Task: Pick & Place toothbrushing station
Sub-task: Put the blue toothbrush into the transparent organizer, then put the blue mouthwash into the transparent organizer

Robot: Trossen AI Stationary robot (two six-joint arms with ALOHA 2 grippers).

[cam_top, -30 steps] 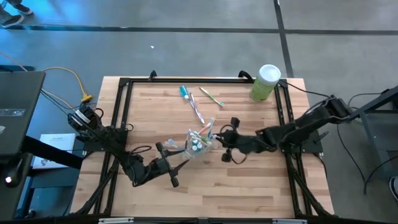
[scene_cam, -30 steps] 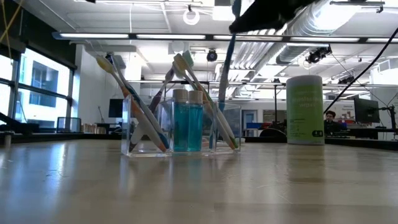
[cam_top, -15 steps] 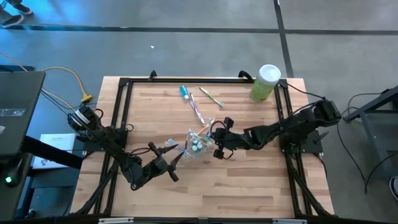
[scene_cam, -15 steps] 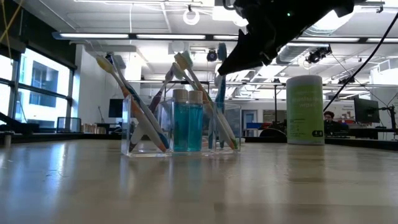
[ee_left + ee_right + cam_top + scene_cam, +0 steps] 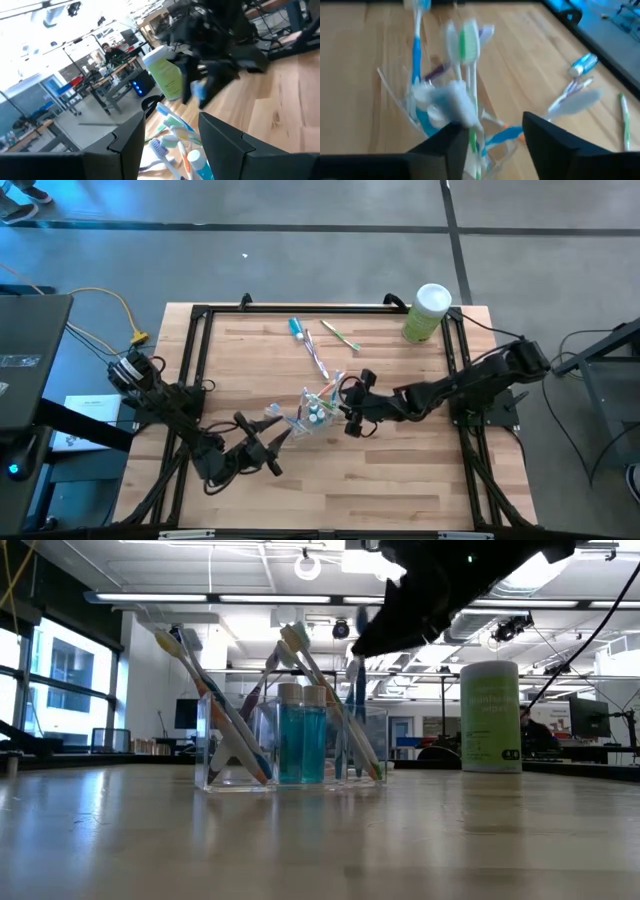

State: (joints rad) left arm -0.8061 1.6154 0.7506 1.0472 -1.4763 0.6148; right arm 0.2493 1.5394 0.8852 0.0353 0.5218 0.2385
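A pale wooden tabletop (image 5: pixel 400 470) seen from above, with two dark robot arms reaching toward its middle. There stands a small clear plastic cup (image 5: pixel 318 413), already holding several slim toothbrushes (image 5: pixel 300 650) that lean outward and two teal toothpaste tubes (image 5: pixel 302 745) upright between them. The right hand (image 5: pixel 347 408) hovers just beside and above the cup with its fingers spread apart, released and holding nothing; a blue toothbrush (image 5: pixel 416 50) stands in the cup below it. The left hand (image 5: pixel 272 438) waits near the cup's other side, fingers parted and empty. Toward the far edge lie another toothpaste tube (image 5: pixel 296 328), a purple-and-white toothbrush (image 5: pixel 316 357) and a green toothbrush (image 5: pixel 341 335), well apart from the cup. A light-green canister (image 5: pixel 427 313) with a white lid stands at the far right corner. The loose brushes look light, stiff and smooth, likely to slip or roll; a pinch across the middle of the handle seems safest. The thin cup would probably tip easily if bumped. Compared with a second ago, the right hand has moved in over the cup and opened, and the blue brush it held upright now rests inside the cup.
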